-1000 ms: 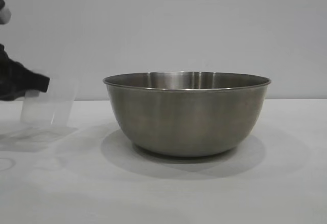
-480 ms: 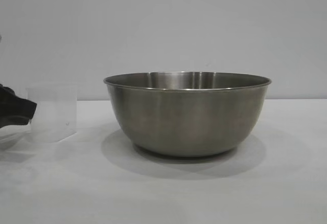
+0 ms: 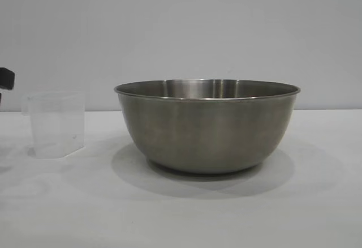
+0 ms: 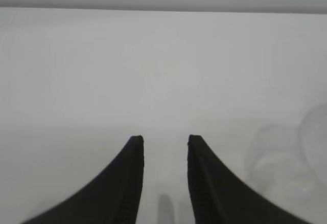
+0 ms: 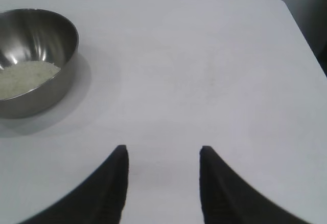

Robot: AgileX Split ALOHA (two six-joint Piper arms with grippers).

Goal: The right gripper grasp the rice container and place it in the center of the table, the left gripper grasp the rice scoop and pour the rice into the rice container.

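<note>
Since the earlier frames, the scoop (image 3: 56,124) had been set down upright on the table (image 3: 181,214) and released, and the left gripper (image 4: 164,141) had been drawn away to the exterior view's left edge, where only a dark corner of it was seen. One second before, the scoop had been held tilted in that gripper; half a second before, it stood level with the fingers at its side.

Scoop: seen upright, apart from the gripper, near the bowl (image 3: 207,124) on its left in the exterior view, with a gap of bare table between them. It looked clear through its wall. In the left wrist view it was seen only as a faint blurred outline (image 4: 286,157) off to one side of the fingers.

Bowl: seen standing at mid-table, rim level. Rice (image 5: 23,76) was seen lying in its bottom in the right wrist view, as a pale off-white heap.

Left gripper: jaws were seen parted with a narrow gap, nothing between them, only table beyond.

Right gripper (image 5: 163,150): jaws were seen parted more widely, holding nothing, held above bare table, well apart from the bowl (image 5: 36,55), which was seen off to one side.
</note>
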